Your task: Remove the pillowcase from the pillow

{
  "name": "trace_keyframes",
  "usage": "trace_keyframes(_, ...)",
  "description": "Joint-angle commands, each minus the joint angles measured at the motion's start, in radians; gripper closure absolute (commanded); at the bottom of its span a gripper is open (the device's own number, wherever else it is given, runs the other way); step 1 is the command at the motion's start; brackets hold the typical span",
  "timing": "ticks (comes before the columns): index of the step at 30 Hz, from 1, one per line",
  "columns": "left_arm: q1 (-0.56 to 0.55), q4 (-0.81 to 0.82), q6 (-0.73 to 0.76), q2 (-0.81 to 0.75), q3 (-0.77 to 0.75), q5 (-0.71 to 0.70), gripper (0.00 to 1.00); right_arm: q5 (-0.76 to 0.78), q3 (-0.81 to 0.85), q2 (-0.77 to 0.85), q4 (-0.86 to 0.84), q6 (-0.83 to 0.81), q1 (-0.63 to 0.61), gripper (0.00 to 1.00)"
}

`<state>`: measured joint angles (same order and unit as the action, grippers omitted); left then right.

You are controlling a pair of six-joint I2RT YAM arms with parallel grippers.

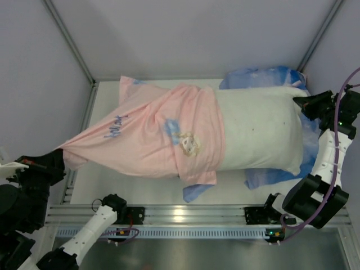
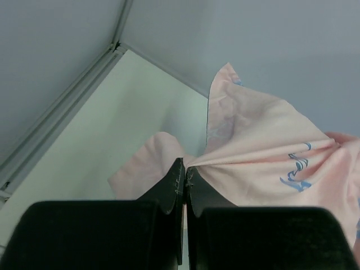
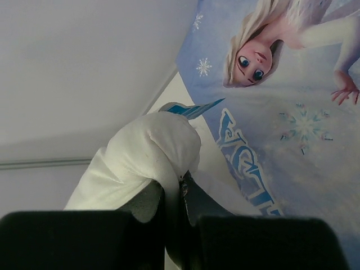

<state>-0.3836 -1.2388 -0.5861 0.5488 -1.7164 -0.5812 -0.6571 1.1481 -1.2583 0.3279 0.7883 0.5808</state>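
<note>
The pillowcase [image 1: 152, 135], pink side out with faint blue lettering, covers the left half of the white pillow [image 1: 259, 135] and is pulled to a point at the far left. My left gripper [image 1: 59, 153] is shut on that point; in the left wrist view the pink fabric [image 2: 264, 146] fans out from the shut gripper [image 2: 184, 174]. My right gripper [image 1: 306, 104] is shut on the pillow's right end; in the right wrist view the gripper [image 3: 181, 188] pinches a bunched white corner [image 3: 152, 149].
A second blue Elsa-print case [image 1: 264, 76] lies under and behind the pillow, seen close in the right wrist view [image 3: 281, 112]. Grey enclosure walls and metal frame posts [image 1: 70, 42] ring the white table [image 1: 104, 101]. An aluminium rail [image 1: 185, 216] runs along the near edge.
</note>
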Motion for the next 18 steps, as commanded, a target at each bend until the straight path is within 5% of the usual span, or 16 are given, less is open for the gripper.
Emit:
trace_keyframes(1,-0.023,-0.097,0.031,0.008,-0.09,-0.285,1.0,0.146,0.059,-0.007,-0.148,0.008,0.025,1.0)
trace_keyframes(18,-0.09,-0.171,0.055,-0.01,-0.27,-0.534,1.0,0.194,0.064,-0.029,-0.158,0.02,0.024,1.0)
